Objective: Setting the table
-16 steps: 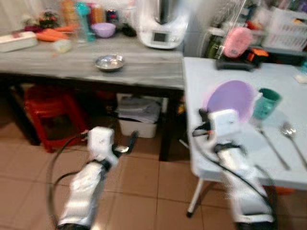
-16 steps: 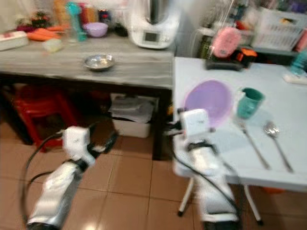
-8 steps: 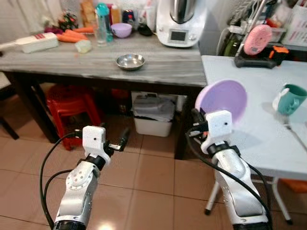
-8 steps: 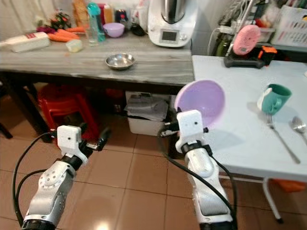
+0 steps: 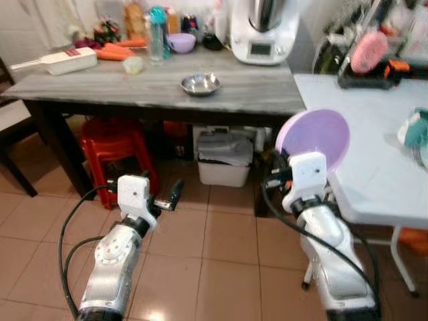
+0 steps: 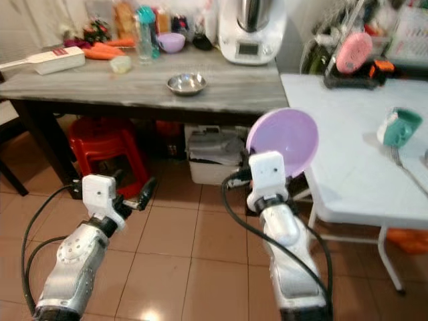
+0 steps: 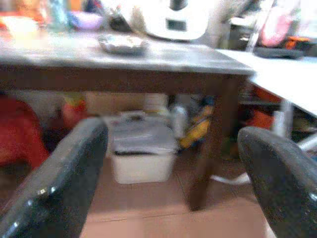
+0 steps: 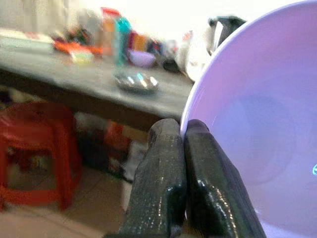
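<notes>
A round purple plate (image 5: 312,139) stands upright on edge in the air, by the near-left corner of the white table (image 5: 374,180). My right gripper (image 8: 181,128) is shut on the plate's rim (image 8: 247,114), both black fingers pressed together there. A teal mug (image 5: 416,128) stands on the white table at the far right. My left gripper (image 5: 175,194) hangs low over the tiled floor in front of the grey table, and its fingers (image 7: 74,163) stand wide apart with nothing between them.
A grey wooden table (image 5: 100,90) runs along the back with a steel bowl (image 5: 200,83), bottles, carrots and a white appliance (image 5: 262,30). Under it stand a red stool (image 5: 117,144) and a white bin (image 5: 224,160). Brown tiled floor lies in front.
The whole view has shifted, so the white table and mug now sit nearer the right edge. The purple plate stays gripped in my right gripper. The left gripper stays open.
</notes>
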Available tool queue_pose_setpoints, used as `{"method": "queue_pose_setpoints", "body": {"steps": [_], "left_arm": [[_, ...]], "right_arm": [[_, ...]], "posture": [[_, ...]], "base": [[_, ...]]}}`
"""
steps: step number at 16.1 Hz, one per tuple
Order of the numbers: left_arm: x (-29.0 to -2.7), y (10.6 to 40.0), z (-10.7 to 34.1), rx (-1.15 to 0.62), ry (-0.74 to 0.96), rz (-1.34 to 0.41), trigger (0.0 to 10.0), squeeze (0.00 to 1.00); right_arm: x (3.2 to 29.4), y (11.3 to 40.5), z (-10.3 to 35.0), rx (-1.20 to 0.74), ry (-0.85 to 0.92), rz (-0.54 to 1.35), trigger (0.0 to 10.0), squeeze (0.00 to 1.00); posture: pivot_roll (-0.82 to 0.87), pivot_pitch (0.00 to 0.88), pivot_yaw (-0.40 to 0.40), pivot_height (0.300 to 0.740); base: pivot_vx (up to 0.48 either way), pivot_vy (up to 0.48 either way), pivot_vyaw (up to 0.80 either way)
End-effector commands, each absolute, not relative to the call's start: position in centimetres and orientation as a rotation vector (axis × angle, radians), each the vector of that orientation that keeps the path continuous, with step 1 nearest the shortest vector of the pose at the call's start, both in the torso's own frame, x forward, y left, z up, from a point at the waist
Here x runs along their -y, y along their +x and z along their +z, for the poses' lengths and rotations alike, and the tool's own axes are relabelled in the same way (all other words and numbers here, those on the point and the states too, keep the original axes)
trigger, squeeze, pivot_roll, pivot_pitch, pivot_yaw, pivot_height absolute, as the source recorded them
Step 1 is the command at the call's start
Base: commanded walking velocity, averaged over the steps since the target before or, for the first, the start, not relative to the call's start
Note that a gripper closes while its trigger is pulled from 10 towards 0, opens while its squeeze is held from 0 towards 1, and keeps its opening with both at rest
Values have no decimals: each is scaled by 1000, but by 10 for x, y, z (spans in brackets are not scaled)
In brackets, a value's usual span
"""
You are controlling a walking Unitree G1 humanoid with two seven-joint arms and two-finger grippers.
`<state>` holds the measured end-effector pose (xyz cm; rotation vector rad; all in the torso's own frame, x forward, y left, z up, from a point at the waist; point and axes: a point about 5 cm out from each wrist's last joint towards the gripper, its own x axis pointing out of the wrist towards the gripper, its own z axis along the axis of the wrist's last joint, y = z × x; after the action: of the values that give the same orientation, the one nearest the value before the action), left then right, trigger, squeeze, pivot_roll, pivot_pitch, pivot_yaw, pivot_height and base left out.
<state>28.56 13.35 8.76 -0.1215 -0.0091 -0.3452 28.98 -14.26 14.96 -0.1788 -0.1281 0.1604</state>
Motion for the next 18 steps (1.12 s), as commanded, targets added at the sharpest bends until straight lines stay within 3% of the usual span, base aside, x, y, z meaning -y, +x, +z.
{"method": "queue_pose_setpoints", "body": {"steps": [1, 6, 11, 15, 18], "left_arm": [[-137, 288, 91, 18, -98, -337, 10000, 0], [-139, 288, 89, 11, -101, -331, 10000, 0], [-139, 289, 94, 27, -90, -359, 10000, 0], [-139, 287, 93, 29, -88, -383, 10000, 0], [-137, 286, 94, 31, -92, -388, 10000, 0]], "right_arm": [[144, 291, 151, 136, -167, 154, 10000, 0], [143, 290, 148, 132, -159, 147, 10000, 0], [145, 289, 147, 143, -138, 125, 10000, 0], [144, 288, 145, 140, -128, 125, 10000, 0], [143, 289, 146, 148, -125, 131, 10000, 0]], "posture": [[10, 0, -20, 740], [9, 0, -13, 740], [10, 0, 0, 740], [14, 0, 1, 740], [14, 0, 0, 740]], "base": [[0, 469, 0], [0, 470, 0], [0, 0, 228], [278, 0, 553], [349, 0, 0]]}}
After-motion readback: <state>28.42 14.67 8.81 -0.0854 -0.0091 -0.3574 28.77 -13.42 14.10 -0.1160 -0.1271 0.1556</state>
